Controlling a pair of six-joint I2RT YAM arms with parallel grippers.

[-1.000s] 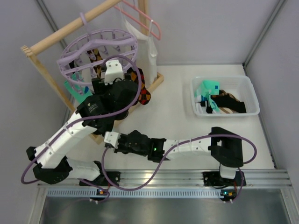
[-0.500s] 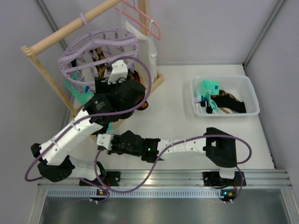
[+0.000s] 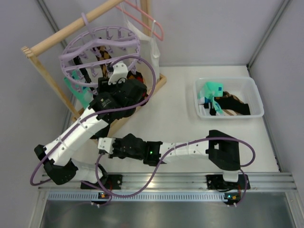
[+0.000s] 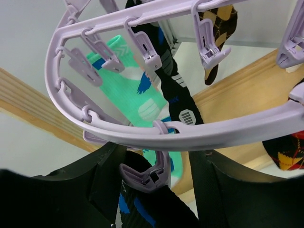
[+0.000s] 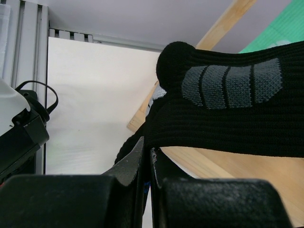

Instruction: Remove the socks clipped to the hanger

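The step in hand looks like freeing one more sock from the hanger, which hangs from the wooden frame at the far left of the counter. The left end effector is raised just under the ring, its jaws spread wide on either side of one clip without pressing it. That clip pinches a black sock with blue marks. A green sock and a checked sock hang from other clips behind it. Lower down, the right end effector is closed tight on a fold of black knit. This is probably the same black sock, though no view shows it whole. Next, the left jaws likely need to squeeze the clip's tabs so that it lets go, while the right draws the sock down and away. A tug before the clip opens could swing the hanger. The tub on the right already holds several socks.
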